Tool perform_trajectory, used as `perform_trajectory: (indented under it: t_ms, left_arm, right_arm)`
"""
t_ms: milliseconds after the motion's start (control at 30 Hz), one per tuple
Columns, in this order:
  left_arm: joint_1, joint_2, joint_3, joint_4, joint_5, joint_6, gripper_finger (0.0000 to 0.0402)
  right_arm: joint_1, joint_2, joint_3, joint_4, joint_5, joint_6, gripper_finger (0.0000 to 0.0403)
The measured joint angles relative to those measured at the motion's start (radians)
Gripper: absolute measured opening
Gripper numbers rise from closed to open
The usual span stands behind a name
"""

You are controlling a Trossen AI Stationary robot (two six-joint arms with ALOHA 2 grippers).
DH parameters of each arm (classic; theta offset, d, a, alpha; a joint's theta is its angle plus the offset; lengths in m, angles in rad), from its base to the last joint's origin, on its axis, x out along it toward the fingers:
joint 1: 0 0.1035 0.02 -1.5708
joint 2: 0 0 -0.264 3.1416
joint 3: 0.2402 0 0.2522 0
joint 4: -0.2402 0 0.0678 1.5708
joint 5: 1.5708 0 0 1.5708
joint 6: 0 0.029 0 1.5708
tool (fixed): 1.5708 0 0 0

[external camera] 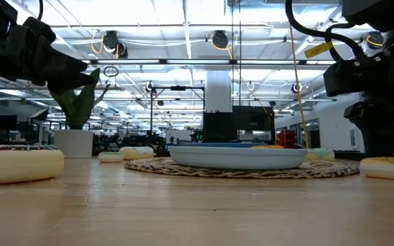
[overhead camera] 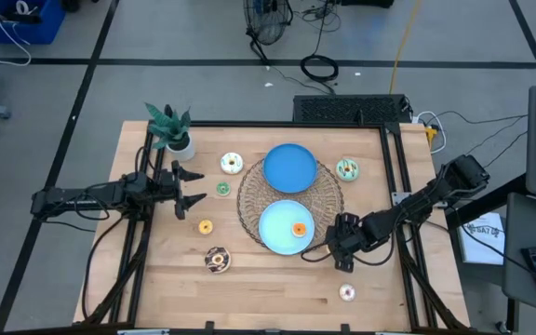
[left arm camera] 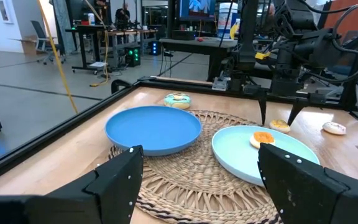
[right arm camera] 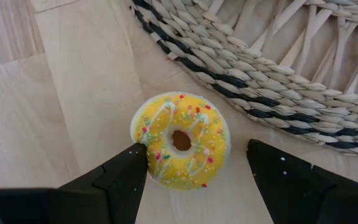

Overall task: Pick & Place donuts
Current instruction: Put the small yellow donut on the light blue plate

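Observation:
A yellow donut (right arm camera: pixel 180 140) with white stripes and sprinkles lies flat on the wood just off the woven mat's edge. My right gripper (right arm camera: pixel 196 149) is open above it, pointing down, with one finger on each side; one finger is close by its rim. In the left wrist view the same donut (left arm camera: pixel 279 125) shows between those fingers. An orange donut (overhead camera: pixel 298 229) lies on the light blue plate (overhead camera: pixel 273 228). White (overhead camera: pixel 232 164), green (overhead camera: pixel 222 189), orange (overhead camera: pixel 205 226), chocolate (overhead camera: pixel 217 260), teal (overhead camera: pixel 347 169) and pink (overhead camera: pixel 347 292) donuts lie on the table. My left gripper (overhead camera: pixel 198 186) waits open at the left.
A darker blue plate (overhead camera: pixel 290 167) sits on the round woven mat (overhead camera: pixel 249 200) beside the light one. A small potted plant (overhead camera: pixel 170 130) stands at the far left corner. A raised dark frame rims the table. Bare wood lies along the near edge.

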Motion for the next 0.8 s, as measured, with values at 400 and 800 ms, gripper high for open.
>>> perform_trajectory:
  t_ms: [400,800]
  left_arm:
    - [0.0,0.0,0.0,0.0,0.0,0.0,0.031]
    - [0.0,0.0,0.0,0.0,0.0,0.0,0.031]
  right_arm:
    - [0.0,0.0,0.0,-0.007,0.0,-0.024,0.0213]
    - [-0.001,-0.017,0.013,-0.001,-0.019,-0.099,0.0131]
